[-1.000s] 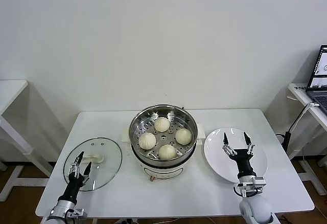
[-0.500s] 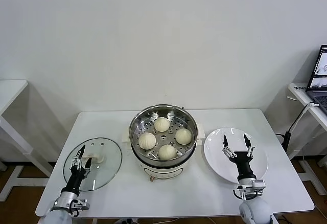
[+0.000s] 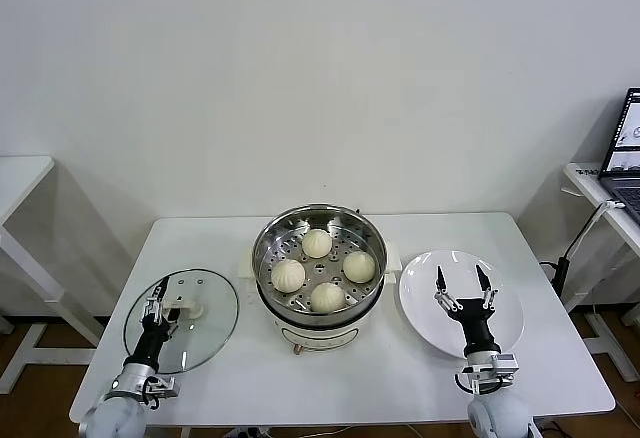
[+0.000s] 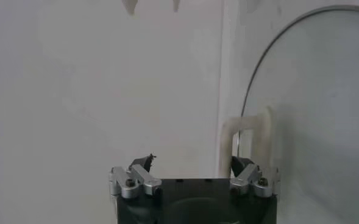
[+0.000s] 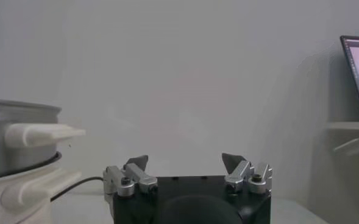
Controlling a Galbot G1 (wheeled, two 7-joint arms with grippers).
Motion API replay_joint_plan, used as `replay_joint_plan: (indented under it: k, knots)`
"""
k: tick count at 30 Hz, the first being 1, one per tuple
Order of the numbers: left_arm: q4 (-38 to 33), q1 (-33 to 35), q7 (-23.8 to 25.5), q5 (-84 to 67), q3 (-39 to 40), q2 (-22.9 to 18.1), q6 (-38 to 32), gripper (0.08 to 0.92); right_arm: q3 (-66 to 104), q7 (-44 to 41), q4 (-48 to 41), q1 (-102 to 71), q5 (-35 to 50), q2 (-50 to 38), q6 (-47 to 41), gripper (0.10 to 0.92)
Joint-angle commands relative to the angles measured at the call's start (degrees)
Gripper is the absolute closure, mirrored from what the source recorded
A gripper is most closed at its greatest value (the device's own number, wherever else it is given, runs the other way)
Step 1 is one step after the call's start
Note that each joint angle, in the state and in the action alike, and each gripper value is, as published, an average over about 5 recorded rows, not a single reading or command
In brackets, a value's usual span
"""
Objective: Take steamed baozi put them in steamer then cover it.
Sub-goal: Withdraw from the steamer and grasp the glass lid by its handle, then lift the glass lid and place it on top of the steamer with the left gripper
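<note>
Round clear glass cover [image 3: 183, 319] with cream-white handle [image 3: 186, 309] lies directly ahead of the open left pincer [image 3: 160, 292], nearer arm; right pincer [image 3: 461, 286] open, empty.

- The steamer [image 3: 320, 263] stands at the middle of the white tabletop [image 3: 400, 378], its top open from above, four steamed baozi [image 3: 318, 244] filling most of the tray
- Bare tabletop runs along the front edge and behind the steamer to the wall
- The cover [image 3: 183, 320] lies flat on the left, just beside the steamer, with the left gripper [image 3: 161, 290] wide open over its handle
- A white plate [image 3: 461, 301] fills the right side, just beside the steamer, the open right gripper [image 3: 461, 279] above it
</note>
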Motion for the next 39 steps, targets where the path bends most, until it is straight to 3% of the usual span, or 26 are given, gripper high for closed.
replay_joint_plan:
  k: [1, 6, 24, 27, 35, 39]
  knots:
    - [1.32, -1.02, 0.66, 0.58, 0.15, -0.01, 0.47, 0.178, 0.05, 0.09, 0.14, 0.05, -0.26, 0.16, 0.09, 0.203]
    - [1.85, -1.19, 1.07, 1.11, 0.03, -0.01, 0.25, 0.239, 0.05, 0.21, 0.30, 0.26, -0.29, 0.24, 0.04, 0.203]
    - [0.16, -0.46, 1.33, 1.61, -0.96, -0.07, -0.79, 0.757, 0.30, 0.53, 0.37, 0.93, -0.45, 0.44, -0.03, 0.203]
    - [-4.82, 1.00, 1.69, 1.33, -3.63, 0.39, 0.32, 0.807, 0.24, 0.54, 0.38, 0.97, -0.49, 0.56, -0.01, 0.203]
    - [-25.27, 4.61, 5.43, -4.28, -12.95, 5.34, 5.91, 0.811, 0.36, 0.55, 0.40, 1.11, -0.47, 0.47, -0.02, 0.203]
    - [-36.54, 5.60, 7.98, -7.59, -13.14, 6.75, 9.89, 0.811, 0.68, 0.56, 0.39, 1.05, -0.45, 0.67, -0.01, 0.203]
